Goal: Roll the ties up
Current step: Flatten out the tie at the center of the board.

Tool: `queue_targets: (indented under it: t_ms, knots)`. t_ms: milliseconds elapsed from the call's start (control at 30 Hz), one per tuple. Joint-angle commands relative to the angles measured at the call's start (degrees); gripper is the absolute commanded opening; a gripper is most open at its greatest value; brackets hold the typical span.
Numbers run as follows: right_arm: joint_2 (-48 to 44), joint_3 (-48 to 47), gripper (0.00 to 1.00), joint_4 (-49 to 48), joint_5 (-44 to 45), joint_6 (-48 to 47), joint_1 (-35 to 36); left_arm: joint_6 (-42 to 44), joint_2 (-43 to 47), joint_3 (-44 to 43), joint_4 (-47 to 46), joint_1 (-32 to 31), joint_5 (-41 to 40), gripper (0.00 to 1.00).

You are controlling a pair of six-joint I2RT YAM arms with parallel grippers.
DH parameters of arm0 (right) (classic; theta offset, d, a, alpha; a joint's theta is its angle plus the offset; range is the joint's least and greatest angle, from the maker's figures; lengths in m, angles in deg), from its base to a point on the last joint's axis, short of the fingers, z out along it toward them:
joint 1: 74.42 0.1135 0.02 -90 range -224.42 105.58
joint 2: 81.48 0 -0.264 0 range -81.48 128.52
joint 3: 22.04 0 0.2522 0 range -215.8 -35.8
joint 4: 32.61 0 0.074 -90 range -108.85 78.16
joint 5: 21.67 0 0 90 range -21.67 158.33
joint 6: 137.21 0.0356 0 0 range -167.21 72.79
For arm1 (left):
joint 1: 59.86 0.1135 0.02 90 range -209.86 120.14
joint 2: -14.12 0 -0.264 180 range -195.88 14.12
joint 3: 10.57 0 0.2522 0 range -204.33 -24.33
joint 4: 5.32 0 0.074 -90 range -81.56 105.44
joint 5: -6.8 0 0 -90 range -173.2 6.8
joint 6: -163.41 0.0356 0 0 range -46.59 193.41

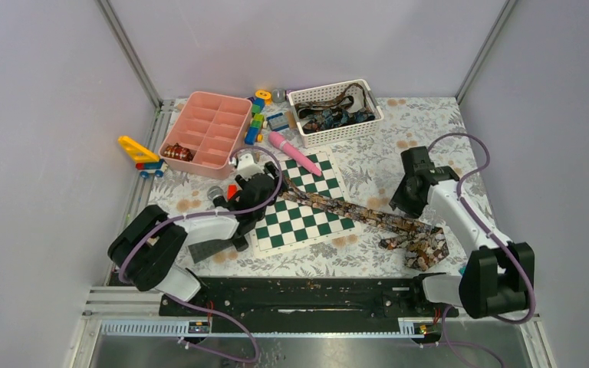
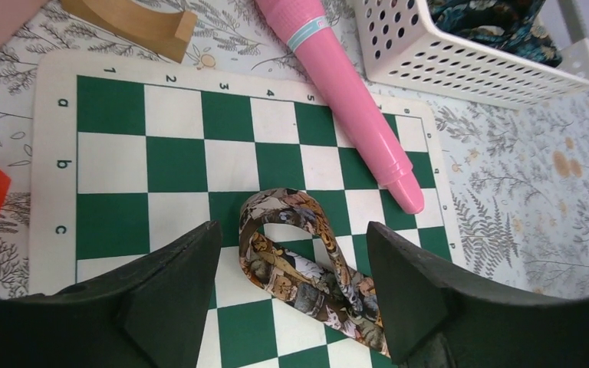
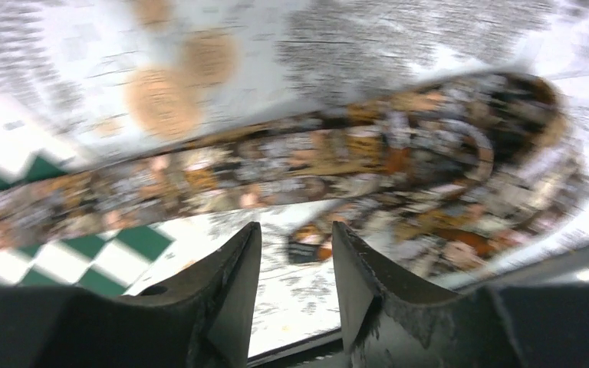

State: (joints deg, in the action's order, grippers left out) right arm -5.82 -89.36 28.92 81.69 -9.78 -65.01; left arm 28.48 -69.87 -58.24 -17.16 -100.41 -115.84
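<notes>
1. Left gripper (image 2: 291, 238): you have the dark fingers spread wide, one on each side of the tie's looped end. Neither finger visibly touches the fabric.
2. Right gripper (image 3: 295, 238): the jaws stand apart with a narrow gap and nothing clamped. This view is blurred. The gripper hangs over the tie's wide end, near the table's front right.
3. Tie (image 1: 353, 215): a narrow woven band in a busy brown, tan and black print. It runs diagonally from the middle of the chessboard mat (image 1: 299, 222) onto the floral tablecloth (image 1: 399, 146). The narrow end is folded into a soft loop on the green and white squares, and the wide end lies bunched by the right arm.
4. Pink cylinder (image 2: 353, 115): smooth and round-tipped, it lies across the board's far right corner, just beyond the loop. It limits your room on that side.
5. White basket (image 1: 337, 132): perforated plastic at the far edge, holding dark blue patterned ties (image 1: 330, 115).
6. Pink tray (image 1: 207, 130): compartmented, at the far left, with one brown patterned coil (image 1: 176, 153) in its near-left cell.
7. Open room: bare cloth lies behind the tie, between the board's right edge and the right wall.
</notes>
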Motion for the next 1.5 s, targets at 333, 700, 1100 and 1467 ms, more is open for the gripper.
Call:
queue_targets:
  t_ms: [333, 700, 1100, 1467]
  knots:
    - [-1.0, -1.5, 0.44, -17.7, -19.6, -3.8, 6.1, -0.9, -9.5, -16.2, 15.0, 1.0, -4.1, 0.7]
    - [-0.4, 0.6, 0.44, -19.7, -21.2, -3.9, 6.2, -5.2, -13.2, -18.6, 22.2, 2.4, -2.6, 0.67]
    - [0.4, 1.3, 0.44, -20.1, -21.6, -4.4, 6.1, -6.5, -13.3, -16.3, 18.9, 3.2, 2.0, 0.58]
    - [1.4, 1.5, 0.44, -21.1, -23.0, -4.4, 6.1, -7.6, -11.5, -13.9, 17.3, 3.3, 4.8, 0.61]
